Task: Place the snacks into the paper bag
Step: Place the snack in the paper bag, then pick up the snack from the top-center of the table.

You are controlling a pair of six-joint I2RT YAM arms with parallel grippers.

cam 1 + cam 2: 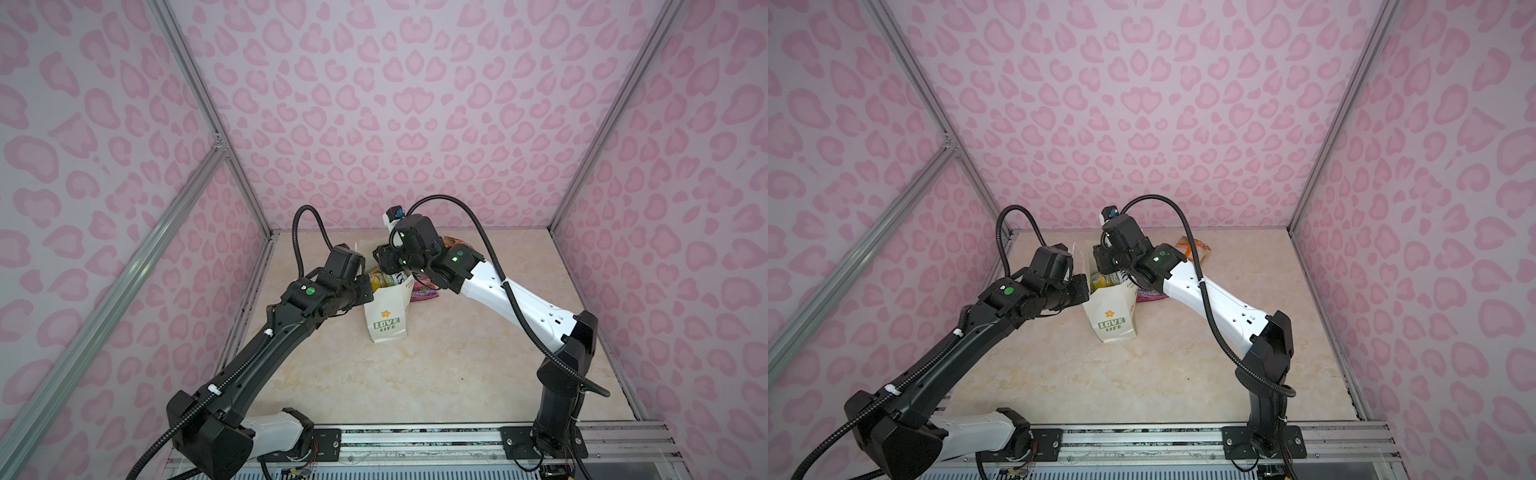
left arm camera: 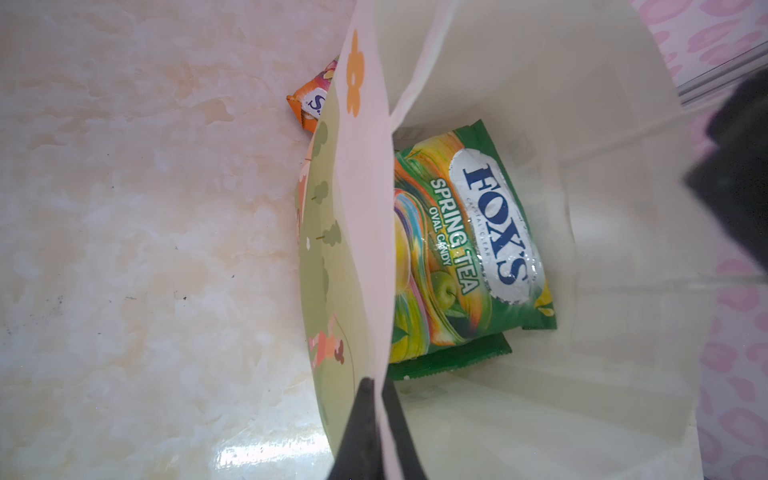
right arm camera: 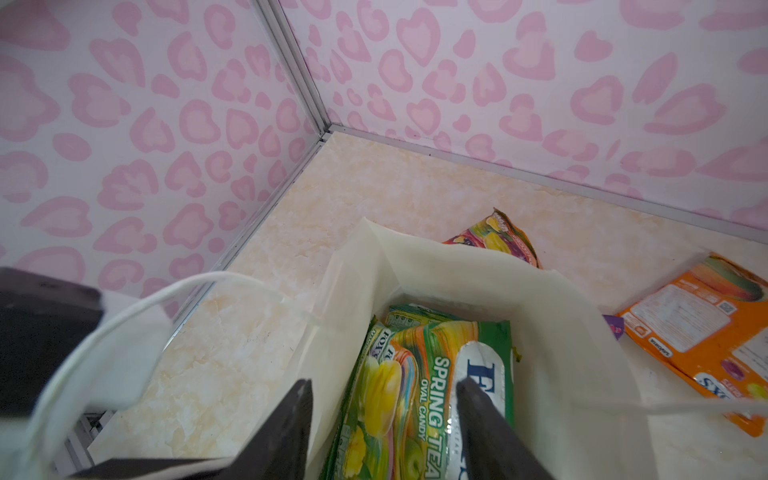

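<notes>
Two grippers are working at the paper bag [image 1: 386,320]. The left gripper [image 2: 376,384] is pinching the bag's rim, with its fingers pressed together on the paper, and it is holding the mouth wide. The right gripper [image 3: 382,388] is hanging over the mouth of the bag with its fingers spread apart and nothing between them.

I am guessing the step in hand is dropping a snack in, and that the green packet [image 3: 419,374] right under those fingers is the one going in. For the next move, I am thinking the right gripper is going to need to lift clear of the bag. It will have to keep away from the white cord handle [image 3: 166,299] looping beside the bag, then go for a snack lying outside.

Inside the bag, the green packet is lying on top, and a second green packet [image 2: 457,359] is peeking out under it. Outside, an orange packet [image 3: 698,328] is lying near the bag on the table [image 1: 415,382]. A fruit-coloured packet [image 3: 498,237] is sitting behind the bag, and a pink-purple packet [image 1: 426,296] is showing close by the bag's side
</notes>
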